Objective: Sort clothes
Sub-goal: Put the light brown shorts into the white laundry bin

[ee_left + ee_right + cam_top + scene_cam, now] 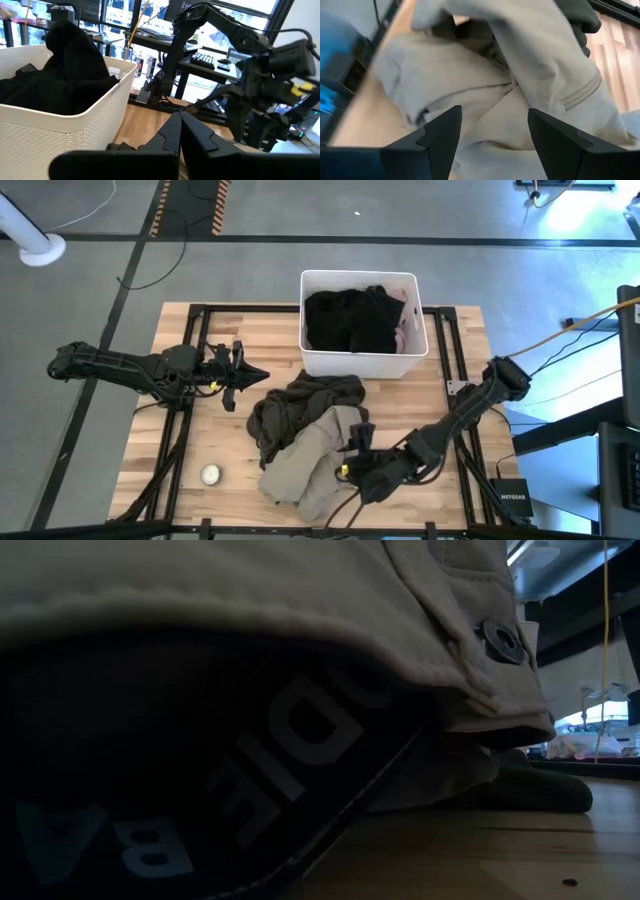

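Observation:
A khaki-beige garment [312, 465] lies crumpled at the table's near middle, overlapping a dark olive-brown garment [298, 405] just beyond it. A black garment [348, 320] fills the white bin [358, 276], with a pale pink one [408, 330] showing at its right wall. My right gripper [352, 452] is open and slants down over the khaki garment's right edge [490, 100], its fingers apart above the cloth. My left gripper [262, 375] is shut and level, hanging above the table left of the bin, with nothing in it.
A small white ball [210, 474] lies on the wood near the table's front left. The bin's wall [75, 140] stands close beside my left gripper [180, 132]. In the low view the khaki garment [300, 600] fills most of the picture, and the olive one [545, 790] lies behind it.

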`<state>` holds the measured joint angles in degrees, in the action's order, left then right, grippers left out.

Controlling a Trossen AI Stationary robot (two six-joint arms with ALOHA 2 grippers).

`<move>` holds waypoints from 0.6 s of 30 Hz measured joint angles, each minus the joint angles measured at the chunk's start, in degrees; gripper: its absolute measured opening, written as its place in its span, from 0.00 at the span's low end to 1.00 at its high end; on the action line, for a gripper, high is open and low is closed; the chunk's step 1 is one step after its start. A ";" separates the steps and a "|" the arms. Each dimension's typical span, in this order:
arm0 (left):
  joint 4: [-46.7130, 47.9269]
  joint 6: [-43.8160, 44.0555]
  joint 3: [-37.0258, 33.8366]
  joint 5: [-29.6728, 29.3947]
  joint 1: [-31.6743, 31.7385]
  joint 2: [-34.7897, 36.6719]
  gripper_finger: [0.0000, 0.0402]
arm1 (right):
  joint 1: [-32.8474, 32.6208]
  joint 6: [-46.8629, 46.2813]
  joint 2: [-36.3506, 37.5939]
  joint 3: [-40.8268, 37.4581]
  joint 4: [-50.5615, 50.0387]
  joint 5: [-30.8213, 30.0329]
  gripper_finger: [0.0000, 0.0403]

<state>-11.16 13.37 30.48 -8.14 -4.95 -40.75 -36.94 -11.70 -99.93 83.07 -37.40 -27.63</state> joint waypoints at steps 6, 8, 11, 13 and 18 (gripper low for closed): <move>0.15 0.18 0.00 0.00 -0.02 0.00 0.00 | 2.96 3.06 -1.26 2.20 0.50 -0.19 0.61; 0.49 0.21 0.00 0.00 -0.02 -0.01 0.00 | 3.41 3.06 -1.27 2.21 0.21 1.08 0.61; 1.49 1.29 0.00 0.00 -0.07 0.00 0.00 | 2.78 2.86 -1.30 2.19 0.03 5.07 0.61; 2.24 1.46 0.00 0.00 -0.07 -0.02 0.00 | 1.61 1.33 -1.30 2.19 0.04 7.58 0.61; 2.64 2.07 0.00 0.00 -0.07 -0.01 0.00 | -2.85 -0.33 -1.30 2.19 -0.95 7.38 0.61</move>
<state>-8.51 15.44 30.48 -8.14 -5.02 -40.76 -39.78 -12.03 -101.23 85.25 -38.35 -20.25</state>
